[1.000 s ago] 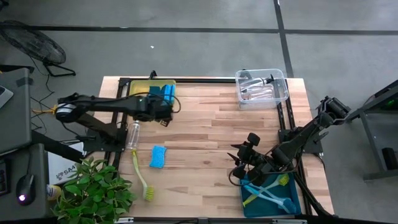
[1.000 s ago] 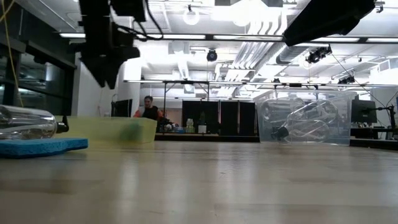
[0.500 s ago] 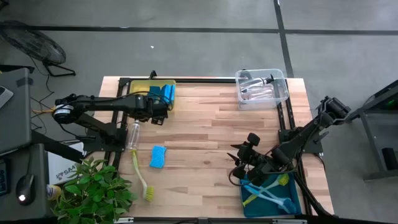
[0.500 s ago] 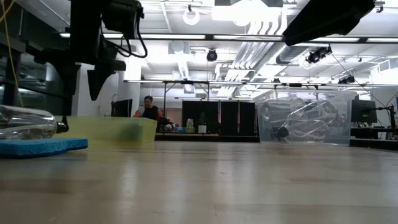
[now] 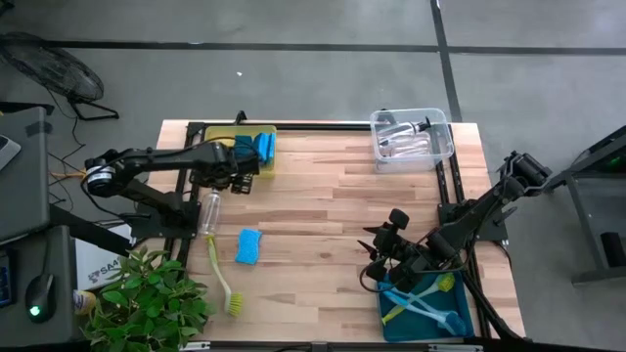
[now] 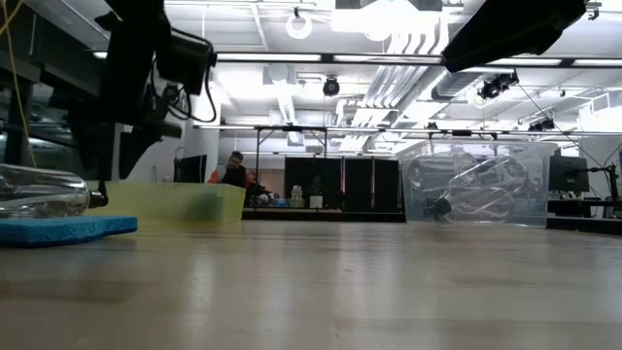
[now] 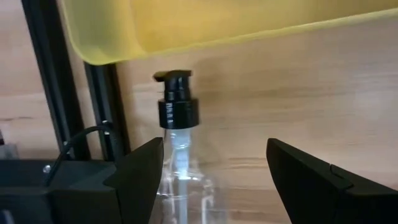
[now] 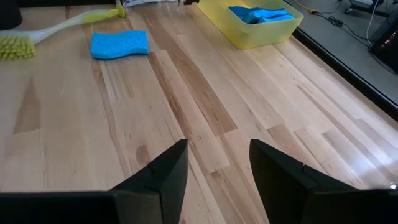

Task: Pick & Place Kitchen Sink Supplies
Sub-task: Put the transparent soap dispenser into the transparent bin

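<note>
Left wrist view: gripper point(image 7: 214, 180) open nr clear bottle point(image 7: 179, 149).

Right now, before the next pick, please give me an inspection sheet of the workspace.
Surface: wooden table, dry, mostly bare in the middle.
Job's things: blue sponges in the yellow bin; one blue sponge, a clear bottle with black top and a yellow-green brush lie loose on the table; bottles in the clear bin; brushes in the teal bin.
Clutter: nothing seen on the table.
Grippers: left gripper open, above the loose bottle beside the yellow bin; right gripper open, empty, by the teal bin.
Cables: a black cable by the table's frame.
Surroundings: green plant at the table's corner; a person far behind.
</note>
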You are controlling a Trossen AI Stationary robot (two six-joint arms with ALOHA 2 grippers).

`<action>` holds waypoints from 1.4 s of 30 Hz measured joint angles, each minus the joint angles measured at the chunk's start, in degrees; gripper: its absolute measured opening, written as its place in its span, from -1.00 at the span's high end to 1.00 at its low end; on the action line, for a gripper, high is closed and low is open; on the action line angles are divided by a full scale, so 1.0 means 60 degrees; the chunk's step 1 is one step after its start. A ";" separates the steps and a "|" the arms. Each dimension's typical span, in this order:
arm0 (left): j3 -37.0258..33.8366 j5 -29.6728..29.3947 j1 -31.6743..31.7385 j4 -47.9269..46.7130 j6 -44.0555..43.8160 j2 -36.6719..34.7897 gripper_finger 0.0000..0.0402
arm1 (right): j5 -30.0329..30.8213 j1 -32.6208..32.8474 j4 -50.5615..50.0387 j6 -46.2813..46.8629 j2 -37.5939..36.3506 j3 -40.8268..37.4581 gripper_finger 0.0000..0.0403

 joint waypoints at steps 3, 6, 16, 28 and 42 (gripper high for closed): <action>-0.0322 -0.0020 0.0185 0.0093 0.0003 0.0000 -0.37 | 0.0000 0.0000 0.0000 -0.0035 0.0000 0.0000 0.18; -0.0676 0.0148 0.0476 0.0501 0.0222 0.0000 -0.37 | 0.0000 0.0000 0.0004 -0.0036 0.0000 0.0000 0.18; -0.1419 0.0249 0.1488 0.1300 0.0989 0.0000 -0.37 | 0.0004 0.0000 0.0004 -0.0011 0.0000 0.0000 0.18; -0.2114 0.1131 0.2447 0.2548 0.2007 0.0002 -0.37 | 0.0142 0.0000 0.0004 -0.0007 0.0000 0.0000 0.18; -0.2114 0.1456 0.2417 0.2522 0.2569 0.0004 -0.07 | 0.0137 -0.0004 -0.0005 -0.0077 0.0004 0.0000 0.18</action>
